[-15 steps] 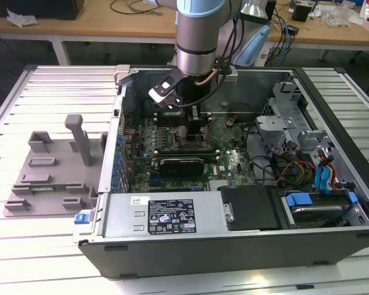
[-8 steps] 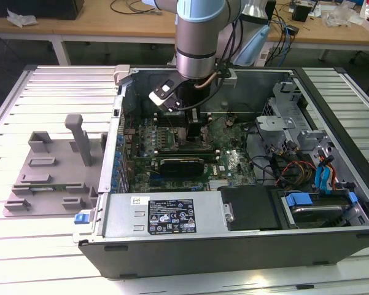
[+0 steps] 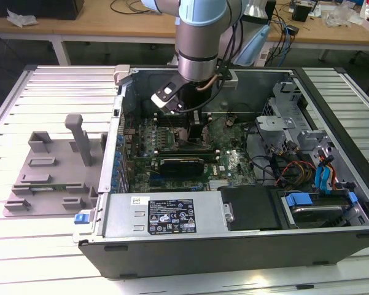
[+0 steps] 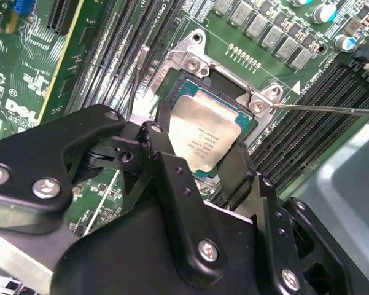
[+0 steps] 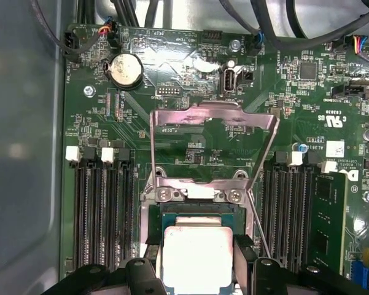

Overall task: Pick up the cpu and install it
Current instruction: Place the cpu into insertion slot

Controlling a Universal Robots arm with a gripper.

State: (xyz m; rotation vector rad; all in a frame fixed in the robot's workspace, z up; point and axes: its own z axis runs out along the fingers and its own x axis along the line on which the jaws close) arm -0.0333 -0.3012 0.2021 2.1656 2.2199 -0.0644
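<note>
In the exterior view, the gripper [image 3: 194, 126] is seen lowered inside the open computer case [image 3: 129, 215], just above the motherboard [image 3: 233, 163]. A grey tray [image 3: 49, 178] lies well apart from it, outside the case.

In the second wrist view, the cpu [image 4: 205, 138] is clamped between the fingers [image 4: 156, 144], directly over the socket [image 4: 224, 98].

In the first wrist view, the cpu [image 5: 198, 255] is gripped on two opposite edges. The load plate [image 5: 212, 117] is raised open just beyond the fingertips, and memory slots [image 5: 101, 209] are seen on either side.
</note>
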